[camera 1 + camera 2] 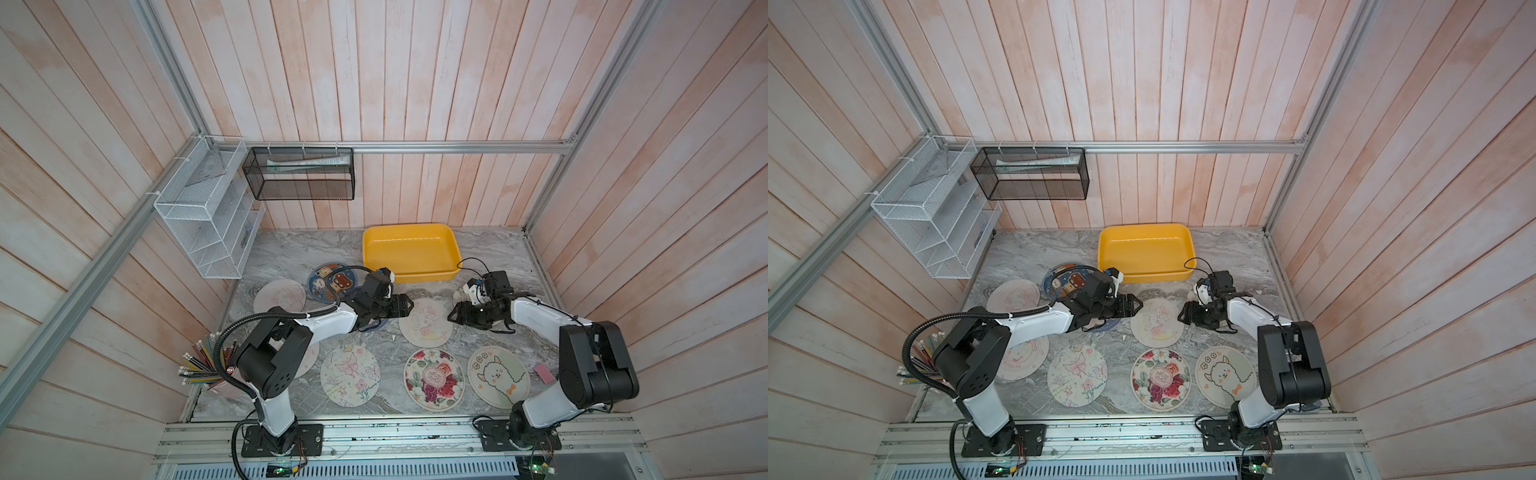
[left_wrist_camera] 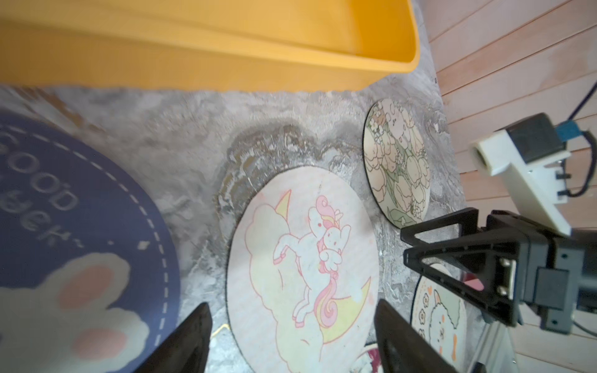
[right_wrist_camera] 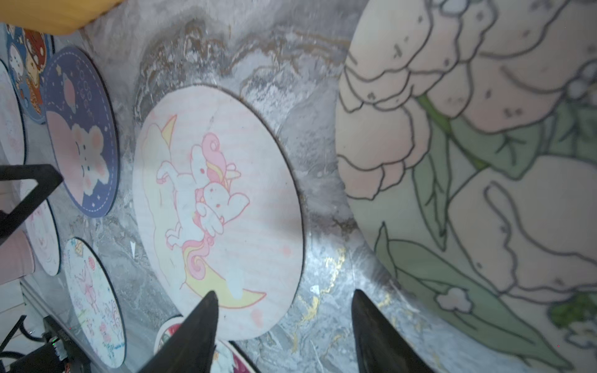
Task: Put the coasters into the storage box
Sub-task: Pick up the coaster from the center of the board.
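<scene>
- Lying flat along the counter's near edge: butterfly, floral and alpaca coasters.
- Flanking the unicorn coaster mid-counter: left gripper and right gripper, jaws of both apart, gripping nothing.
- Reading "GOOD" on the dark blue coaster beside the left gripper; next word blurred.
- Sitting at the far edge: yellow storage box, every coaster outside it.

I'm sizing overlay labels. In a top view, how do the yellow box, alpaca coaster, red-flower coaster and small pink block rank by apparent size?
Largest: yellow box.
Next: alpaca coaster and red-flower coaster, which look alike, so I leave them unranked.
Smallest by far: pink block.
</scene>
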### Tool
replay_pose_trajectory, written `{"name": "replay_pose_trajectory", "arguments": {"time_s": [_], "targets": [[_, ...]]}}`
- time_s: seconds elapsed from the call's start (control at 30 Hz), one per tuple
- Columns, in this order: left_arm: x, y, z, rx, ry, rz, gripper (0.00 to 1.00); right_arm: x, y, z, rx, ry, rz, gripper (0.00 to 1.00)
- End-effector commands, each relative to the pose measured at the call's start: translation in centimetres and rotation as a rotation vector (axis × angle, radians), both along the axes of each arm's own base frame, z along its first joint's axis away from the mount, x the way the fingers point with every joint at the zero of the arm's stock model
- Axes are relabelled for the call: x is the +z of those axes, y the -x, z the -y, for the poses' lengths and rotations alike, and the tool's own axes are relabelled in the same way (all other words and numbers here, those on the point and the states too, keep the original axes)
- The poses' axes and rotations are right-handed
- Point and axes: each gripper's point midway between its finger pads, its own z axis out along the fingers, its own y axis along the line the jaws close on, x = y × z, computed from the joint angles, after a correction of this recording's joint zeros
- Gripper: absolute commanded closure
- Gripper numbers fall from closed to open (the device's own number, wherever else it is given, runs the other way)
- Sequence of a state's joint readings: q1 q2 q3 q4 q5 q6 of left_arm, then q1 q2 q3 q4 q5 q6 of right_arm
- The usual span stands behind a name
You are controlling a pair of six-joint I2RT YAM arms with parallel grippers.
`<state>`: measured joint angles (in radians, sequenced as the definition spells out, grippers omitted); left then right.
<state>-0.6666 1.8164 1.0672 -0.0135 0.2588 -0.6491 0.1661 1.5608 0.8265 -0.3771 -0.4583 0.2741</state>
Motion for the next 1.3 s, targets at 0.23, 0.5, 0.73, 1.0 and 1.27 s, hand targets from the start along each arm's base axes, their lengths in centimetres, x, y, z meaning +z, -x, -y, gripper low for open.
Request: {"name": "replay_pose_trajectory", "arguments": {"time_s": [0.23,0.5,0.73,1.0,1.27], "targets": [[-3.9,0.9,-0.5,-0.009,-0.135,-0.174,0.36,-0.1,-0.1,-0.8,-0.019,-0.036,0.014,0.32],[-5.5,1.0,-0.2,-0.022,-0.157,-0.227,0.40,-0.6,-0.7,-1.1,-0.025,-0.030,0.004,0.32],[-6.1,1.7,-0.1,-0.035,-0.156,-0.266,0.44,-1.5,-0.7,-1.4,-0.022,-0.027,-0.017,0.35],[-6.7,2.6,0.1,-0.064,-0.176,-0.307,0.47,-2.2,-0.4,-1.5,-0.010,-0.008,-0.038,0.37],[-7.2,2.9,0.5,-0.088,-0.192,-0.323,0.48,-2.7,-0.2,-1.6,-0.003,-0.009,-0.051,0.39]]}}
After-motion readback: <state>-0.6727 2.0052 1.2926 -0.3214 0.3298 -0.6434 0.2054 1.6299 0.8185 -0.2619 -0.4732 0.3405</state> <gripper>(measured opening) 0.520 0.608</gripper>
